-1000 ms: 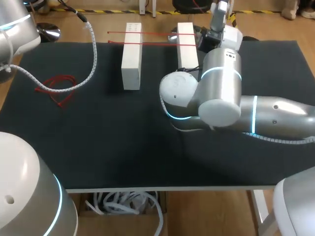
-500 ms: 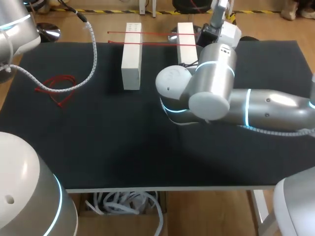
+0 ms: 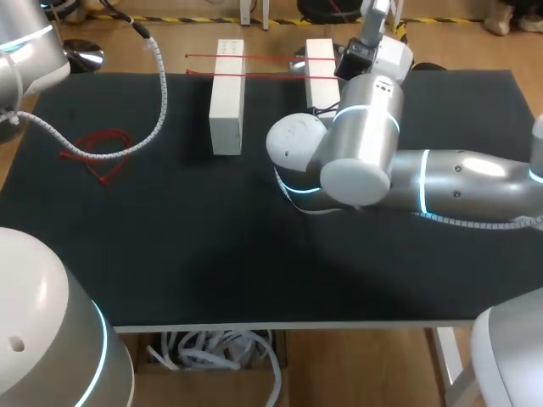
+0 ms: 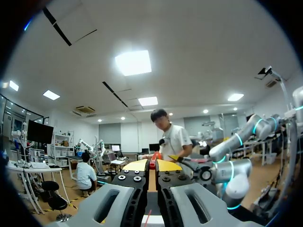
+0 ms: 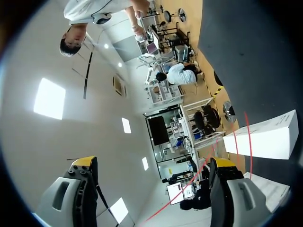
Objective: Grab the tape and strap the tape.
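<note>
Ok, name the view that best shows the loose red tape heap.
Head view: the loose red tape heap lies whole on the table, at left. Neither wrist view shows it; the right wrist sees only stretched red strands.

1. And there's the silver right arm (image 3: pixel 365 144): fat brushed-metal tubes, a white rounded joint cap, cyan light rings glowing at the joints.
2. The silver left arm (image 3: pixel 30 51) has the same cyan ring, plus a white ribbed cable hose (image 3: pixel 159 97) running off it.
3. The left end effector (image 4: pixel 152 165) has grey housings and black finger bars dotted with round screws, with yellow tips.
4. The right end effector (image 5: pixel 154 161) shows grey moulded bodies with slot openings, black fingers and yellow caps.
</note>
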Controlling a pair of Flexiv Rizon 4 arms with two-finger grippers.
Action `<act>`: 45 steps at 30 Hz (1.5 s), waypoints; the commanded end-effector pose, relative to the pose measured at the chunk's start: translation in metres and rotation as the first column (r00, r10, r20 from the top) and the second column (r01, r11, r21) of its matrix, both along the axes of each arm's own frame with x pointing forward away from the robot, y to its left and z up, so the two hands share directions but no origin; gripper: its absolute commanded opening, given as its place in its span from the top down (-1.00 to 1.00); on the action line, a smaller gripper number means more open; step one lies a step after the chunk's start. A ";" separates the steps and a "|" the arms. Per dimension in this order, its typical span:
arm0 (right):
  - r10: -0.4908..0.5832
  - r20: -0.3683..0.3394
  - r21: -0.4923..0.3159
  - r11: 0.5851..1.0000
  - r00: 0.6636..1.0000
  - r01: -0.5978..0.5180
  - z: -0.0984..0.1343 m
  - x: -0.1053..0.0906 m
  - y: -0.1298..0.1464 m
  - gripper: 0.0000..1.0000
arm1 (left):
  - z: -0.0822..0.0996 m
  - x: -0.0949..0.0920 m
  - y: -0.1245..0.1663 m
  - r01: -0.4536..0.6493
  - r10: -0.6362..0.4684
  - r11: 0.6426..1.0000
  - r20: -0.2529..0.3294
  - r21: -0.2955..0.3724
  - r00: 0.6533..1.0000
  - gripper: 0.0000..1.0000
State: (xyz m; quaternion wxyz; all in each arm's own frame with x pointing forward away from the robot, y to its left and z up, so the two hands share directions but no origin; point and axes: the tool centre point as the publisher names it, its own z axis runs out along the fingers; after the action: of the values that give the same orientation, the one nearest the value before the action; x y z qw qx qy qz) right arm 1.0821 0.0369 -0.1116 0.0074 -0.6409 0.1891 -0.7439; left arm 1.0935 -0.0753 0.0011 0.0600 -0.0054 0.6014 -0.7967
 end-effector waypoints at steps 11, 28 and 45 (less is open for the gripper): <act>-0.012 0.003 -0.020 1.000 1.000 0.012 0.006 0.000 -0.001 -0.18 | -0.001 0.001 0.000 0.003 -0.003 1.000 0.001 0.000 1.000 1.00; -0.005 0.003 -0.025 1.000 1.000 0.005 0.006 -0.002 0.001 0.09 | -0.001 0.001 0.000 0.003 -0.003 1.000 0.001 0.000 1.000 1.00; -0.014 0.002 -0.038 0.999 1.000 0.014 0.008 -0.004 0.003 1.00 | -0.001 0.001 0.000 0.003 -0.003 1.000 0.001 0.000 1.000 1.00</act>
State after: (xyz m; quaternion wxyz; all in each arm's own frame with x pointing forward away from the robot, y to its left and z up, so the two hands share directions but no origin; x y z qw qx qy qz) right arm 1.0798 0.0386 -0.1055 -0.0081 -0.6360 0.1788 -0.7507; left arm 1.0935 -0.0753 0.0012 0.0600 -0.0054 0.6014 -0.7967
